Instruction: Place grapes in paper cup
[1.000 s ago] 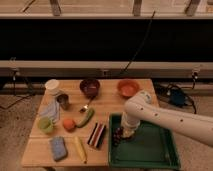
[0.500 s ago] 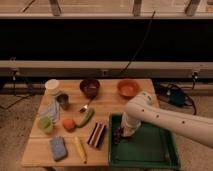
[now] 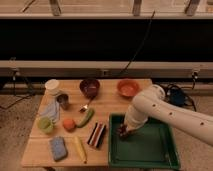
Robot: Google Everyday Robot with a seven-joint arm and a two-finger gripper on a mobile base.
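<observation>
My gripper [image 3: 122, 131] hangs from the white arm [image 3: 150, 107] and reaches down over the left part of the green tray [image 3: 150, 150]. A small dark clump, likely the grapes [image 3: 120, 129], hangs right at the gripper tip above the tray floor. It is held. The paper cup [image 3: 52, 86] stands white and upright at the table's far left corner, well away from the gripper.
On the wooden table [image 3: 107, 107] are a metal cup [image 3: 63, 101], blue cloth [image 3: 51, 111], light green cup [image 3: 45, 124], orange fruit [image 3: 69, 123], cucumber [image 3: 85, 117], dark bowl [image 3: 90, 87], orange bowl [image 3: 128, 88], blue sponge [image 3: 58, 148], yellow item [image 3: 80, 149] and a dark striped packet [image 3: 97, 135].
The arm has shifted upward. The gripper has risen over the left part of the green tray. Nothing else on the table has moved.
</observation>
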